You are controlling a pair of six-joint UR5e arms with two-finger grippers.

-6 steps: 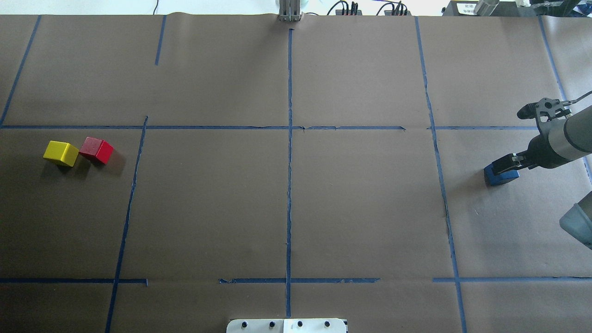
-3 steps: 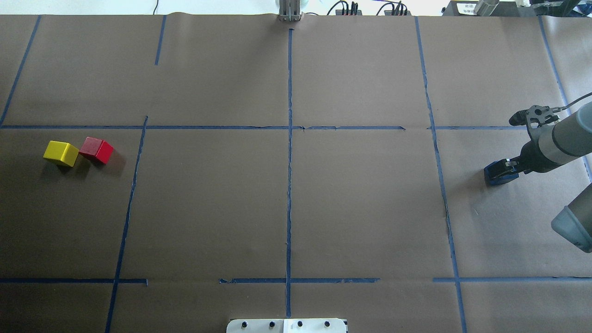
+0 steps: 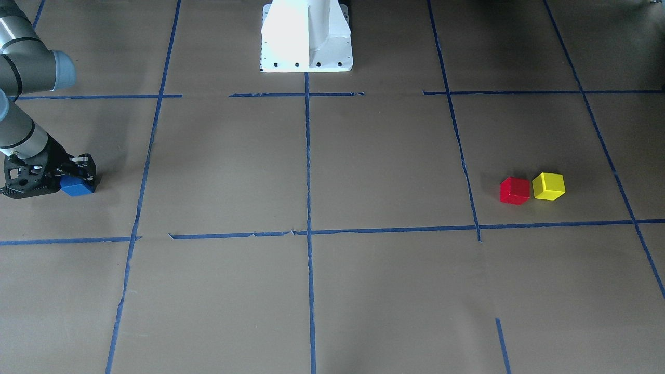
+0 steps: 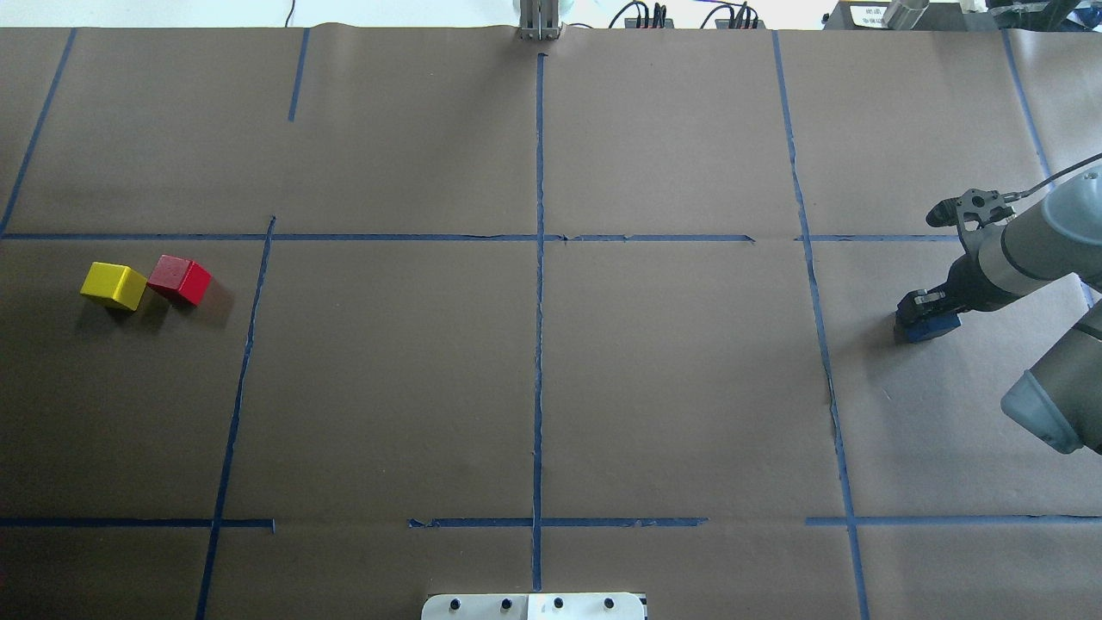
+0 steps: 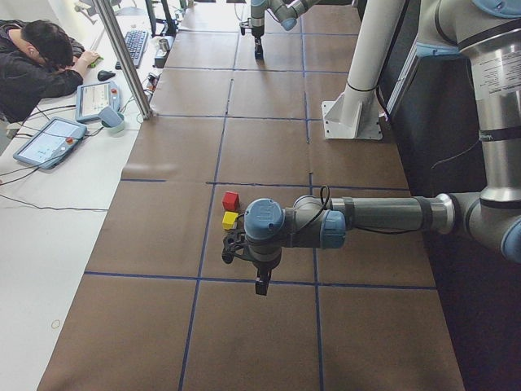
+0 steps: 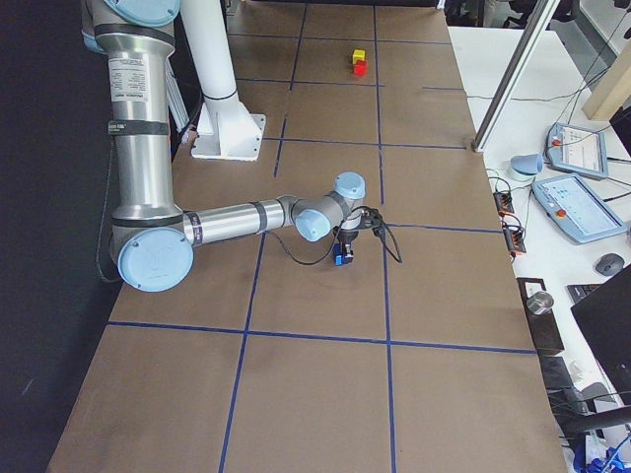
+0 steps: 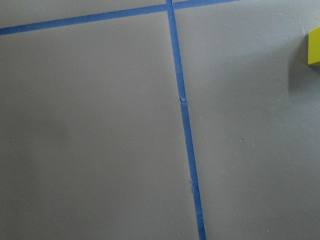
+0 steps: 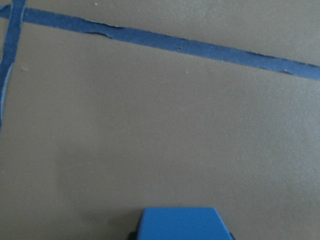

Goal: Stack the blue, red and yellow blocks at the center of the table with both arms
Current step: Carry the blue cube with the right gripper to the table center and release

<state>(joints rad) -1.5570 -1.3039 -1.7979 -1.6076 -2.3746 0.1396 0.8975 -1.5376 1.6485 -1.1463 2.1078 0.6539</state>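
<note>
The yellow block and the red block sit side by side, touching at a corner, at the table's left. They also show in the front view as red and yellow. My right gripper is shut on the blue block at the table's far right, low over the paper; the block fills the bottom of the right wrist view. My left gripper shows only in the exterior left view, pointing down near the yellow block; I cannot tell whether it is open. The yellow block's edge shows in the left wrist view.
Brown paper with blue tape lines covers the table. The white robot base stands at the robot's edge. An operator and tablets are on a side bench beyond the table.
My right gripper has come down a little and closed on the blue block. The red and yellow blocks have not moved.
</note>
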